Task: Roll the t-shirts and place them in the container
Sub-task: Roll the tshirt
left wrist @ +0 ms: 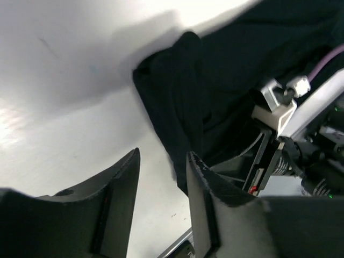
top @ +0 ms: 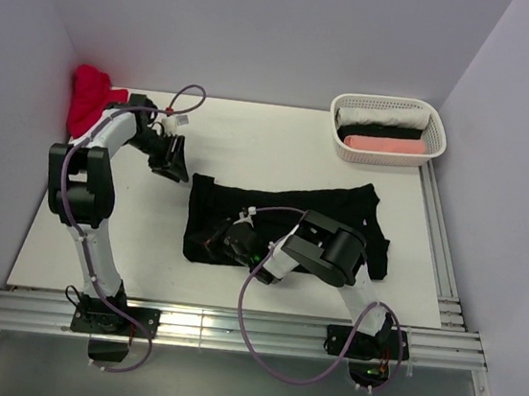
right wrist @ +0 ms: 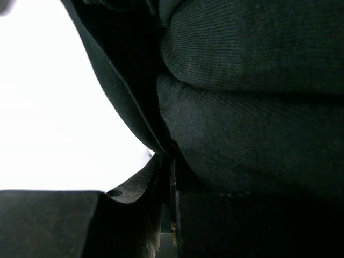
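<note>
A black t-shirt lies folded lengthwise across the middle of the table. My right gripper rests low on its left end. In the right wrist view its jaws are shut on a fold of the black cloth, which bulges above them. My left gripper hovers just beyond the shirt's far left corner. It stands open, with bare table and the black shirt's edge showing between the fingers. A crumpled red t-shirt sits in the back left corner.
A white basket at the back right holds rolled shirts, white, black and pink. Walls close in the table on the left, back and right. A metal rail runs along the near edge and another along the right side.
</note>
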Controlling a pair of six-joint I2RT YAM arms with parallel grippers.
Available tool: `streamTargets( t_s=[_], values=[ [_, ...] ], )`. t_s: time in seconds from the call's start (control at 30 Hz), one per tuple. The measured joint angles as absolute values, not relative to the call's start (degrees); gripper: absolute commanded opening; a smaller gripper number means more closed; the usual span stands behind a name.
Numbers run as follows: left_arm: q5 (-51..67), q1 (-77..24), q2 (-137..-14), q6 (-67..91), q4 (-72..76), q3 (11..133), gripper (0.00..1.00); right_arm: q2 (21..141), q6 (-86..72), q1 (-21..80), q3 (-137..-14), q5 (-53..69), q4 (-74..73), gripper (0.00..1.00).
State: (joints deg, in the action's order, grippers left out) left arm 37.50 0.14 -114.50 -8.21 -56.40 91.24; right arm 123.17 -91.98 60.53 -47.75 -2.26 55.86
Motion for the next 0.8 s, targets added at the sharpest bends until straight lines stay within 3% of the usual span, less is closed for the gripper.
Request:
streamTargets(
  t_s=[0.23,0.57,0.8],
  values=[
    [41.9,0.0,-114.5,-8.8,-54.3,82.7,0.4,124.1,-93.1,60.3,-47.5,-2.0,59.0,0.0],
    [43.9,-0.6,-116.7,-4.6,-47.0,80.8,0.38,124.8,-93.4,60.2,-47.3,-1.9,61.4,0.0],
    [41.0,-4.1,-116.7,-2.2,-44.9,80.9,0.19,124.8,-93.3,60.2,-47.3,-1.9,61.2,0.0]
  ],
)
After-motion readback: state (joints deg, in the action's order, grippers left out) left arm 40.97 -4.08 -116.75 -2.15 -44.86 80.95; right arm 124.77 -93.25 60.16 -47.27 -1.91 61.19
